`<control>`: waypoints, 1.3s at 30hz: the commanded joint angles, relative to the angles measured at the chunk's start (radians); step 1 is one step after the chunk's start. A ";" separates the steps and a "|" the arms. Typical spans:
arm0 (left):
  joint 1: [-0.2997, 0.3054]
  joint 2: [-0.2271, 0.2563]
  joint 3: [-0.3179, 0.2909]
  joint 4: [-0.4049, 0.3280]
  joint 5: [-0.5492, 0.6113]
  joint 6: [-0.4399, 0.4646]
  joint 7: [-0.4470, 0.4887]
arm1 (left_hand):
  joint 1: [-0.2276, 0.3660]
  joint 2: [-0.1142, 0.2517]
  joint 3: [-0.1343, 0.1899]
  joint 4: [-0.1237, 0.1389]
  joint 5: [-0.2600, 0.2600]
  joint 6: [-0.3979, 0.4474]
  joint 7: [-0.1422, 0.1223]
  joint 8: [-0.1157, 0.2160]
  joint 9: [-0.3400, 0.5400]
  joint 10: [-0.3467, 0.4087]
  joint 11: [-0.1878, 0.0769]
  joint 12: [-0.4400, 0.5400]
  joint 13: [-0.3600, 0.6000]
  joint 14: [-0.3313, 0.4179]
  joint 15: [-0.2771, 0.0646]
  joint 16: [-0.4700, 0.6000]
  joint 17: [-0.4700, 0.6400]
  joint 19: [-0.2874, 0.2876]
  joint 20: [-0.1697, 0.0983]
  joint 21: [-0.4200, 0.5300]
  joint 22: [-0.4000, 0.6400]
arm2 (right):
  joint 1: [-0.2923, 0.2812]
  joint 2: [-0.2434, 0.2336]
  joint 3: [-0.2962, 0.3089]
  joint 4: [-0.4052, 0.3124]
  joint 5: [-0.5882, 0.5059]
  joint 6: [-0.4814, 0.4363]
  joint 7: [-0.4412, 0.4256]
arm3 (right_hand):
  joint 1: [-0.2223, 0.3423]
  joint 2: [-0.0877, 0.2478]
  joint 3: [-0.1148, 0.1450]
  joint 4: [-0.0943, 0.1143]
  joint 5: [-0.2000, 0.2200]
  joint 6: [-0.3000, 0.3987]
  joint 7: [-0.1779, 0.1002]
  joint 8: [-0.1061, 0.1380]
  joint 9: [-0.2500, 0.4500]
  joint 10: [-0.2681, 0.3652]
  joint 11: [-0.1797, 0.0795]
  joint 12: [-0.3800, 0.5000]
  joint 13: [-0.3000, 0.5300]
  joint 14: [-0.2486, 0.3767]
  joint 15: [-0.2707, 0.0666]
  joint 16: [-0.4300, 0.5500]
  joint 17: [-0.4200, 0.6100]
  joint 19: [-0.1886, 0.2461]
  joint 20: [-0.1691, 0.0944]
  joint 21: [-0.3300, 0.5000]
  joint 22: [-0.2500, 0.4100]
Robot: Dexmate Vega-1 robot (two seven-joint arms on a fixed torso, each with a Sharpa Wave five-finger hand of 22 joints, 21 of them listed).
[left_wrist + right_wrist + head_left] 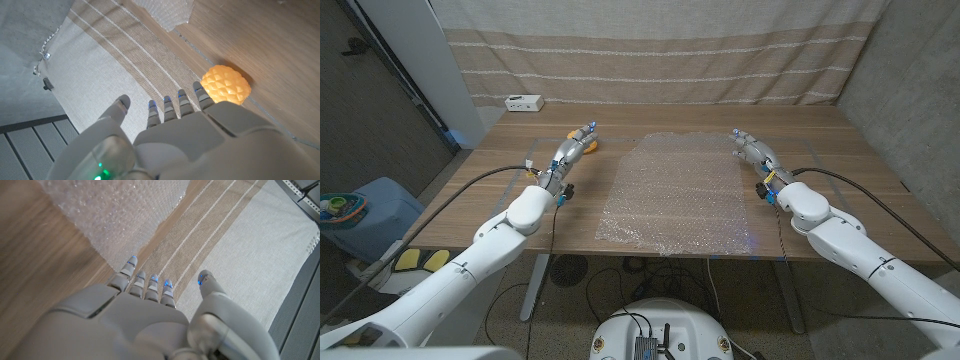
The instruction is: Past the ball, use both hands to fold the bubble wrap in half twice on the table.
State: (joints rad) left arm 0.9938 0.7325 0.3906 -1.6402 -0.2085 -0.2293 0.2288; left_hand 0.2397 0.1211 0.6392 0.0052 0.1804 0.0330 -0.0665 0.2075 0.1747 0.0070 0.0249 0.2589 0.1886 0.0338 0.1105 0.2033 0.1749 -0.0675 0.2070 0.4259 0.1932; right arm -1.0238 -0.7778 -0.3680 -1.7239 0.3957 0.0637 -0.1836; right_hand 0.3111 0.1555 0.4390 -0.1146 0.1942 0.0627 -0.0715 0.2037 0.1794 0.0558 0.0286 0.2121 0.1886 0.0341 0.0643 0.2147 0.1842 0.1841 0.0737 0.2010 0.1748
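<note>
A clear sheet of bubble wrap (675, 193) lies spread out in the middle of the wooden table (840, 150). A bumpy orange ball (591, 146) sits near the sheet's far left corner. My left hand (572, 150) hovers just beside the ball with fingers apart, holding nothing; in the left wrist view the ball (226, 85) lies right past the fingertips (200, 90) and a corner of the bubble wrap (167, 11) shows beyond. My right hand (750, 148) is open at the sheet's far right corner; the right wrist view shows the bubble wrap (110, 210) just ahead of its fingertips (131, 261).
A small white box (523, 102) stands at the table's far left corner. A striped beige curtain (660, 50) hangs behind the table. A blue container (365, 205) with a toy sits on the floor to the left. Clear tape lines mark the tabletop.
</note>
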 commanded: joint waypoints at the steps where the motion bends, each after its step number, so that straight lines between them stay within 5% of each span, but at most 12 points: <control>1: 0.084 0.089 -0.023 -0.156 0.124 0.072 0.041 | 0.010 0.007 0.003 -0.010 -0.003 0.005 -0.003 -0.002 0.005 0.006 0.000 0.002 0.003 0.005 0.000 -0.002 0.001 0.004 0.007 -0.001 0.005 | -0.083 -0.110 0.030 -0.164 -0.066 -0.112 -0.037 | 0.013 0.006 0.004 -0.005 -0.003 0.007 -0.003 0.004 0.005 0.010 0.000 0.007 0.003 0.006 0.000 0.004 0.004 0.006 0.005 0.005 0.002; 39: 0.278 0.197 -0.078 -0.381 0.302 0.189 0.054 | 0.027 0.012 0.007 -0.040 -0.002 -0.013 -0.012 -0.018 0.006 0.012 -0.004 -0.008 0.005 0.001 -0.003 -0.011 0.001 -0.002 0.008 -0.009 0.007 | -0.339 -0.366 0.140 -0.550 -0.229 -0.455 -0.101 | 0.028 0.011 0.009 -0.007 -0.012 0.029 -0.003 0.003 0.007 0.035 -0.004 0.007 0.004 0.019 -0.014 0.006 0.009 0.015 -0.004 0.006 0.003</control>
State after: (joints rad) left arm 1.2297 0.8975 0.3250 -1.9677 0.0492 -0.0769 0.2905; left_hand 0.2580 0.1319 0.6455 -0.0257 0.1804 0.0324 -0.0670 0.1942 0.1795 0.0140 0.0178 0.2516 0.1884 0.0337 0.1104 0.1957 0.1746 -0.0676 0.2070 0.4204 0.1980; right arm -1.2940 -1.0829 -0.2591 -2.1708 0.2152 -0.2794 -0.2576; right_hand 0.3310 0.1675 0.4431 -0.1186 0.1848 0.0841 -0.0716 0.2037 0.1840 0.0825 0.0269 0.2120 0.1883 0.0447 0.0535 0.2146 0.1886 0.1878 0.0698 0.2010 0.1745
